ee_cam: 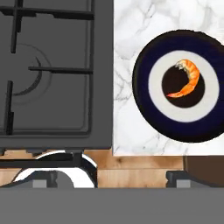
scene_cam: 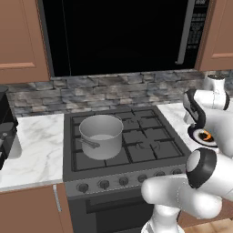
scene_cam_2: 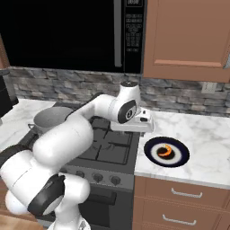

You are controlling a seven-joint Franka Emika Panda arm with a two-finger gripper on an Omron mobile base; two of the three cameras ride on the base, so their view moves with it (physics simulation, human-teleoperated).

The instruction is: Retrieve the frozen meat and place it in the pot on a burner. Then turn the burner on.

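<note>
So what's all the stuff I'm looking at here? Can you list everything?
pot: one, matte silver-grey, on the stove's front left burner.
shrimp: one, orange, on the plate.
plate: one, dark blue with a white ring, on the counter right of the stove.
stove: one, dark grey gas top, knobs along its front.
microwave: one, black, above the stove.
counter: white marble, both sides of the stove.
cabinets: brown wood, above and below.
gripper: one, dark finger tips, above the stove's right edge.

Pot [scene_cam: 101, 135] on stove [scene_cam: 154, 148] left front burner
</note>
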